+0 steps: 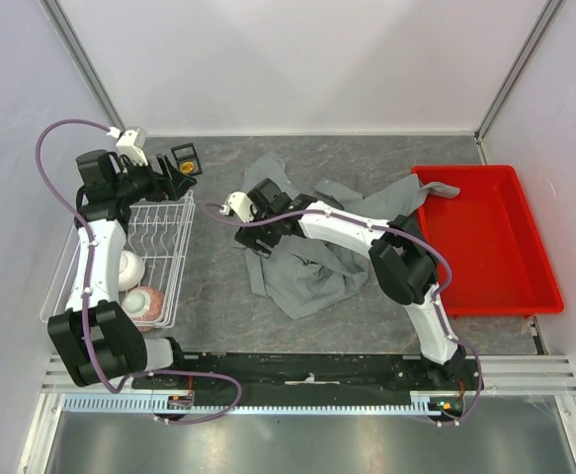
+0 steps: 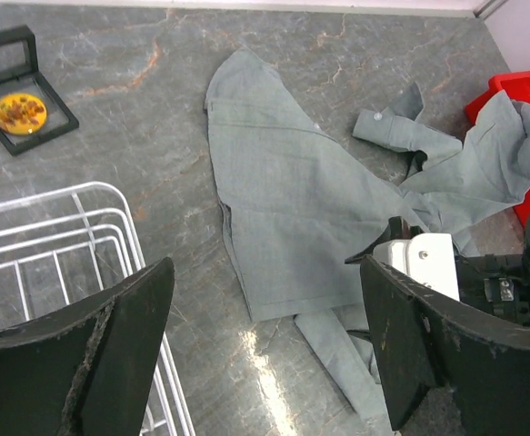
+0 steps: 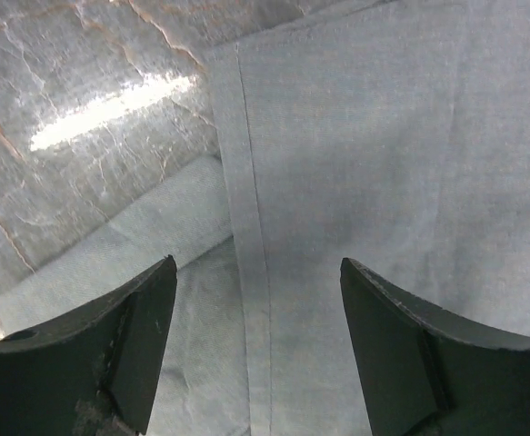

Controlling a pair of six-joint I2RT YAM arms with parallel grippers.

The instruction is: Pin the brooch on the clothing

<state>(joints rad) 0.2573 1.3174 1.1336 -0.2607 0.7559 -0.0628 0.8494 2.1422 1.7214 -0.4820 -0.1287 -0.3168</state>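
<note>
The grey shirt (image 1: 317, 262) lies crumpled in the middle of the table, one sleeve over the rim of the red tray. The left wrist view (image 2: 292, 200) shows it too. The orange-gold brooch (image 2: 19, 111) sits in an open black display box (image 2: 19, 86) (image 1: 185, 156) on the table at the far left, beside the left wrist. My left gripper (image 2: 265, 363) is open and empty, held above the table between the wire rack and the shirt (image 1: 177, 178). My right gripper (image 3: 255, 354) is open just above the shirt's stitched edge (image 3: 251, 272), at the shirt's left side (image 1: 258, 219).
A white wire rack (image 1: 159, 247) stands at the left with a white round thing (image 1: 129, 265) and a tan bowl-like thing (image 1: 147, 301) in it; its corner shows in the left wrist view (image 2: 65, 236). A red tray (image 1: 495, 247) stands at the right.
</note>
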